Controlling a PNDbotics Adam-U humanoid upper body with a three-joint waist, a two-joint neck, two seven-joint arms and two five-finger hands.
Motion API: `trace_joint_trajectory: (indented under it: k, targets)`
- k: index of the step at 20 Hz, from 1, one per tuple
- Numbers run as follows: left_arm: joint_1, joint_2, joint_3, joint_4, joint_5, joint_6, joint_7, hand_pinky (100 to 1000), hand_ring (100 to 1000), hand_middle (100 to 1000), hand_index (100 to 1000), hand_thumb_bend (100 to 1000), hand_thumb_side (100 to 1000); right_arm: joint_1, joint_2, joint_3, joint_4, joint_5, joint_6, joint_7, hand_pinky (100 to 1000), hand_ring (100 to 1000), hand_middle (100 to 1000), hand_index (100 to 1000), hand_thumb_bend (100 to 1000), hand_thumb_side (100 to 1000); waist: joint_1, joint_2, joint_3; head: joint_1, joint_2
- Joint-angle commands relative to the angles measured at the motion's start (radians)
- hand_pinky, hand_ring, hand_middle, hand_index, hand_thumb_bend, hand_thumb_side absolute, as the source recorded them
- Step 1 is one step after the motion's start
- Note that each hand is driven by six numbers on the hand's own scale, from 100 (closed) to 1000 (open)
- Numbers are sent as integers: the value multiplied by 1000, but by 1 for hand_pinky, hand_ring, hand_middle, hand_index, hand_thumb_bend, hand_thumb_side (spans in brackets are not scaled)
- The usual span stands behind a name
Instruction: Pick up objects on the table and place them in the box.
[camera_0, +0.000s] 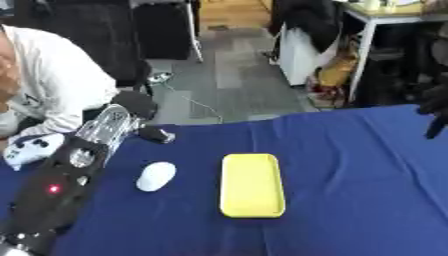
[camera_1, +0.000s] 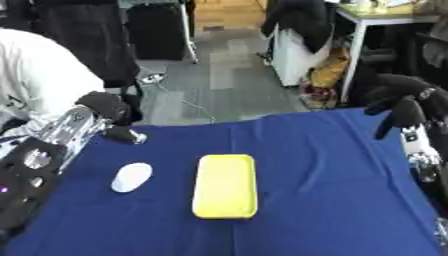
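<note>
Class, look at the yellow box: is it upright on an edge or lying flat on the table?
Lying flat: the yellow box shows its broad face on the blue table.

Blue table (camera_1: 332, 200) with a yellow box (camera_1: 226, 186) beside a white mouse (camera_1: 132, 177). Left hand (camera_1: 114, 112) and right hand (camera_1: 404, 102) hover at the far edge, fingers curled.

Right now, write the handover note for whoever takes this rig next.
Left hand: raised over the table's far left edge, fingers curled, holding nothing that shows.
Right hand: up at the table's far right edge, fingers curled downward, holding nothing.
White mouse-shaped object: lies on the blue table, left of centre, untouched.
Yellow tray-like box: at the centre, right of the white object and apart from it, nothing inside.
Done: nothing placed yet.
Left: pick up the white object and put it in the box; the left hand looks closer.
</note>
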Motion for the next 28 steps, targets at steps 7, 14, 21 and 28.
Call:
trace_joint_trajectory:
  k: [7, 14, 21, 28]
  targets:
    - [-69, -5, 48, 151, -73, -27, -142, 714, 455, 486, 805, 863, 922, -15, -9, -3, -16, -1, 1, 3, 370, 587, 640, 825, 100, 872, -1, -12, -5, 10, 10]
    - [-92, -18, 86, 223, -68, -38, -250, 717, 459, 488, 813, 901, 994, -18, -5, -1, -16, -3, 1, 5, 370, 587, 641, 826, 100, 872, -1, -9, -10, 16, 12]
    - [-116, -25, 140, 290, 41, 11, -321, 625, 368, 395, 812, 801, 1000, -22, 0, 1, -16, -5, 0, 7, 370, 587, 641, 826, 100, 872, 0, -5, -16, 23, 13]
    - [-130, -30, 164, 329, 108, 82, -326, 588, 313, 342, 801, 700, 1000, -24, 1, 2, -16, -6, 0, 9, 370, 587, 642, 826, 100, 873, 0, -5, -18, 26, 19]
